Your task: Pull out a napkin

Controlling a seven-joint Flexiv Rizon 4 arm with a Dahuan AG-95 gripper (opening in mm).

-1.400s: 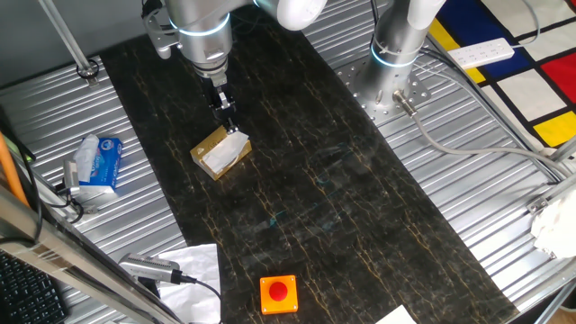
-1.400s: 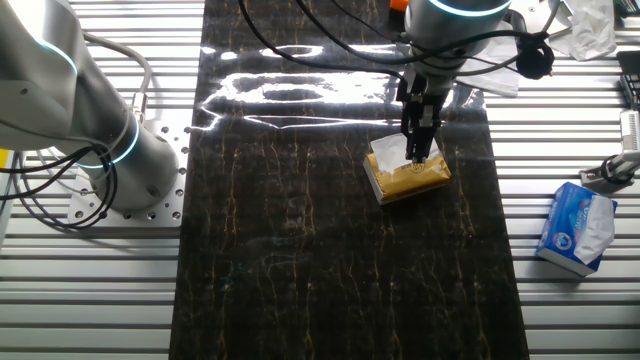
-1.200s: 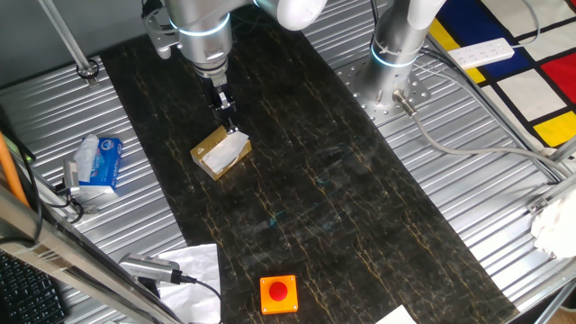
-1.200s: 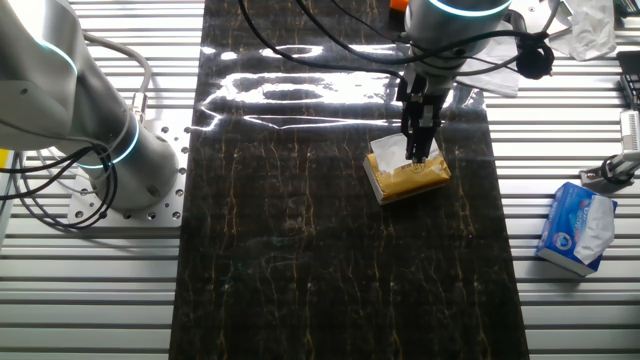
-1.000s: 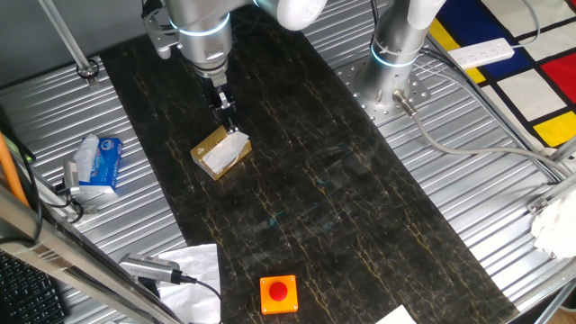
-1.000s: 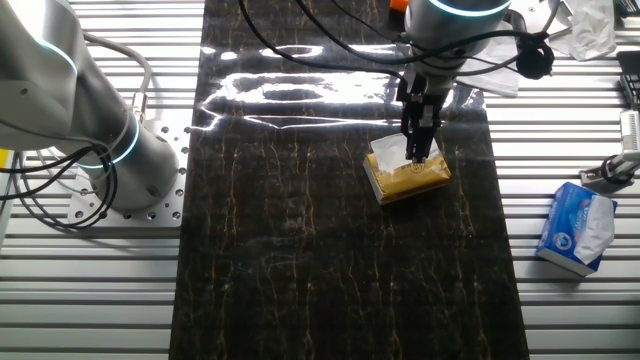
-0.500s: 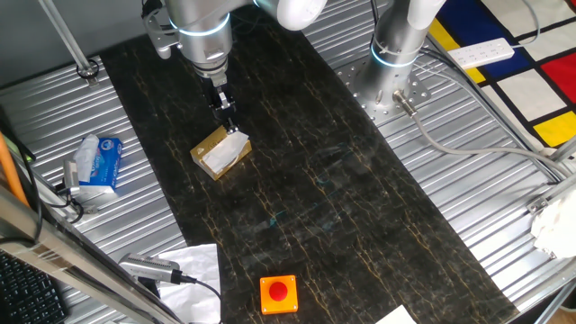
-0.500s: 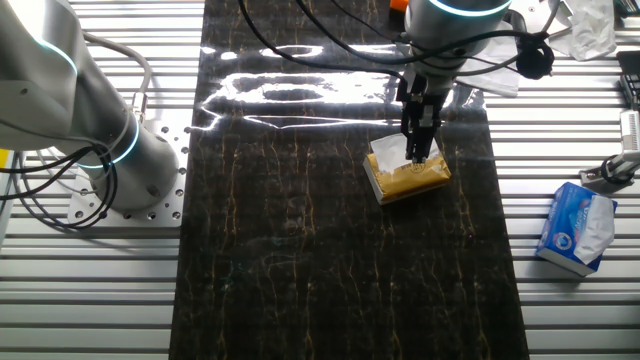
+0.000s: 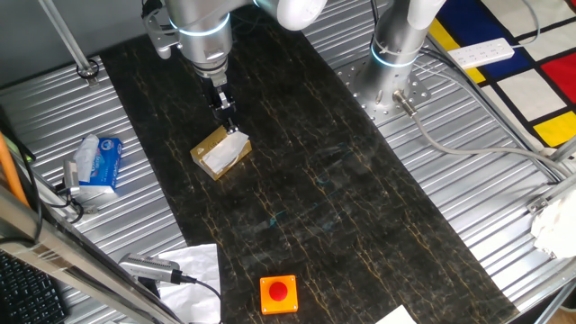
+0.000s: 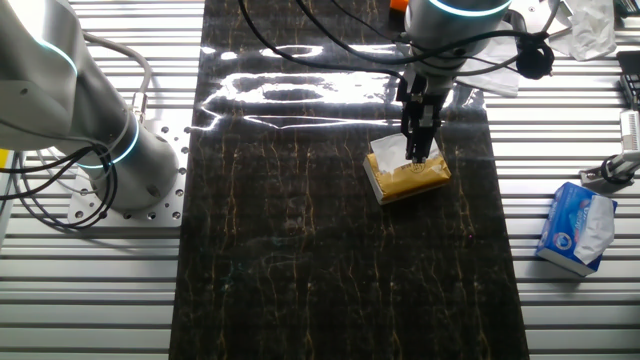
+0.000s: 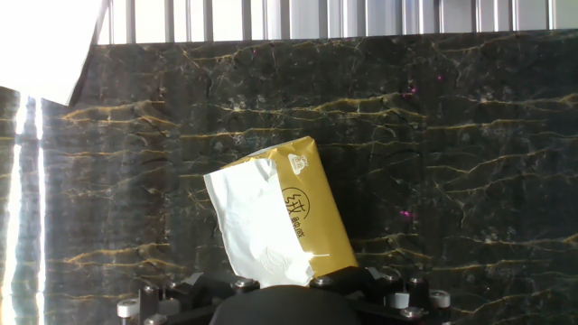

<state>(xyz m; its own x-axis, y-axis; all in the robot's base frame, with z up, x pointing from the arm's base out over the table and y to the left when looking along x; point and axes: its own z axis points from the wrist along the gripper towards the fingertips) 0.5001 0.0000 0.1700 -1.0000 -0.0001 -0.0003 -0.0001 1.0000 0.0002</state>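
Observation:
The gold-brown tissue box [image 9: 208, 143] lies on the dark marbled mat, with the white napkin [image 9: 227, 153] sticking out of its top. My gripper [image 9: 231, 130] points straight down at the box's far end, its fingers close together and pinching the napkin's edge. In the other fixed view the gripper [image 10: 418, 155] hovers above the napkin [image 10: 388, 152] and the box [image 10: 415, 180]. In the hand view the napkin [image 11: 253, 226] runs from the box [image 11: 318, 226] down under the hand's black body [image 11: 280, 307], which hides the fingertips.
A blue-and-white tissue packet [image 9: 97, 162] lies on the ribbed metal to the left and shows in the other fixed view [image 10: 578, 228]. An orange box with a red button [image 9: 278, 293] sits near the mat's front. A wrinkled white cloth [image 9: 193, 268] lies front left. A second arm's base [image 9: 391, 81] stands beside the mat.

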